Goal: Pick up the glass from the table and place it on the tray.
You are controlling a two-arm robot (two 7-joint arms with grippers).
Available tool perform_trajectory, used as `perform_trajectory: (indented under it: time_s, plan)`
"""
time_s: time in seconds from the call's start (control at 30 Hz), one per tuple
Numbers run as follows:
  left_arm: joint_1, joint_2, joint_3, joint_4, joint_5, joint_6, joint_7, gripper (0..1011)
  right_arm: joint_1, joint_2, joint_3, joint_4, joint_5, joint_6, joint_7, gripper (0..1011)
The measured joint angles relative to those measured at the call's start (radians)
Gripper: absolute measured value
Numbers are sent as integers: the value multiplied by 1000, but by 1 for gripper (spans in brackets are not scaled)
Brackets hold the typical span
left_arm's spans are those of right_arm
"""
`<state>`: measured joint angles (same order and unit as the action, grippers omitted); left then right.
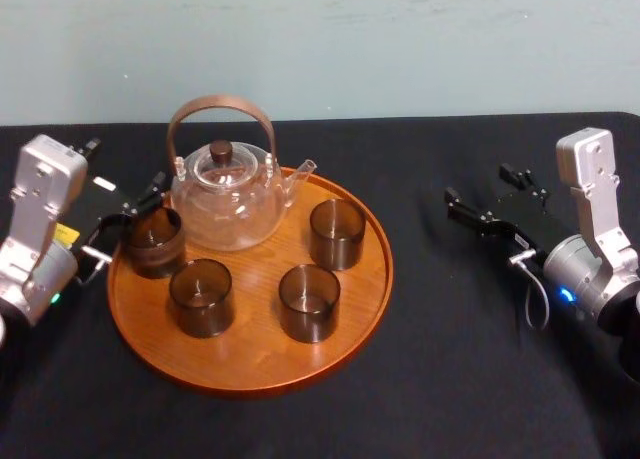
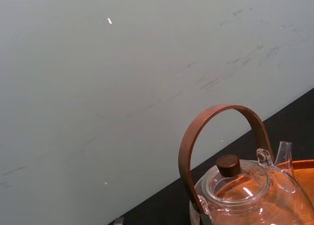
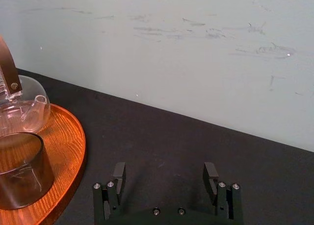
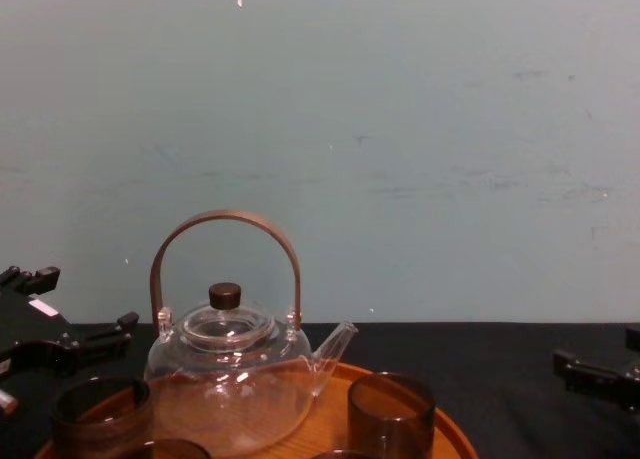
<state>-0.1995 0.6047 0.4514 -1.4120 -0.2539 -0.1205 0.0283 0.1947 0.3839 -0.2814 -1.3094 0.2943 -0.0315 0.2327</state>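
The round orange-brown tray lies left of centre on the black table. Four smoky brown glasses stand on it. The leftmost glass sits by the tray's left rim, beside the teapot; the chest view shows this glass at the lower left. My left gripper is open, one finger behind that glass and the other well off to its back left, and I cannot tell whether the first touches it. My right gripper hovers open and empty over bare table right of the tray, its fingers spread wide.
A clear glass teapot with a brown bow handle stands at the tray's back left. Three other glasses stand on the front and right of the tray. A pale wall rises behind the table's far edge.
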Motion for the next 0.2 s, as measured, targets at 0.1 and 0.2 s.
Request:
perform_trajectory:
  time_s: [0.1, 0.2]
  plan:
    - [0, 0, 0, 0, 0, 0, 0, 1001, 0, 0, 0, 0, 0, 0, 0, 1002]
    - [0, 0, 0, 0, 0, 0, 0, 1001, 0, 0, 0, 0, 0, 0, 0, 1002]
